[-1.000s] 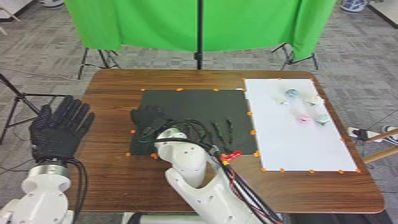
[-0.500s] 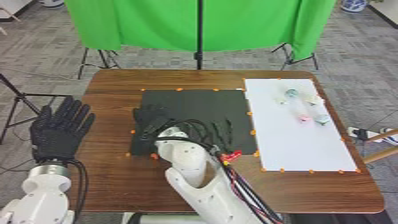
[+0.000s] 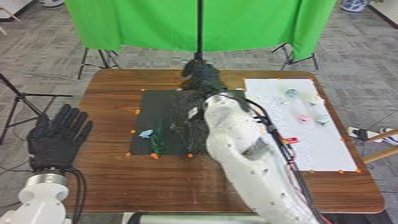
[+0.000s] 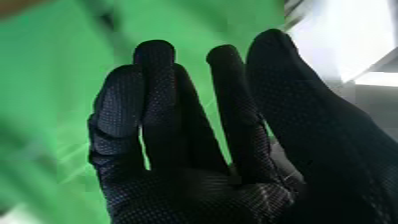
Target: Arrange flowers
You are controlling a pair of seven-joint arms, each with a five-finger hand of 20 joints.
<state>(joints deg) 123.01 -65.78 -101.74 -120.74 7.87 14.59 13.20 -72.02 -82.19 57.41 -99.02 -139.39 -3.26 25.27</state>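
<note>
At the table's far edge, my right hand [image 3: 202, 79] is stretched forward in the head view, beyond the black mat [image 3: 164, 107]. The right wrist view shows this hand [image 4: 209, 192] open, its fingers straight and nothing held. A blue flower [image 3: 147, 134] lies on the mat's left part beside green stems [image 3: 158, 139]. Pale flower heads, including a pink one [image 3: 305, 118] and a bluish one [image 3: 290, 93], lie on the white sheet [image 3: 324, 150]. My left hand [image 3: 55, 140] is open at the table's left side. My right arm hides part of the mat.
Orange markers line the mat and the white sheet on the brown table [image 3: 115, 175]. A green cloth [image 3: 142, 25] hangs on a stand behind the far edge. A red item [image 3: 291, 140] is on the right forearm's cables.
My right hand has moved from above the mat forward to the far edge, and its arm has straightened. The blue flower and green stems have come into view. The left hand has shifted slightly.
</note>
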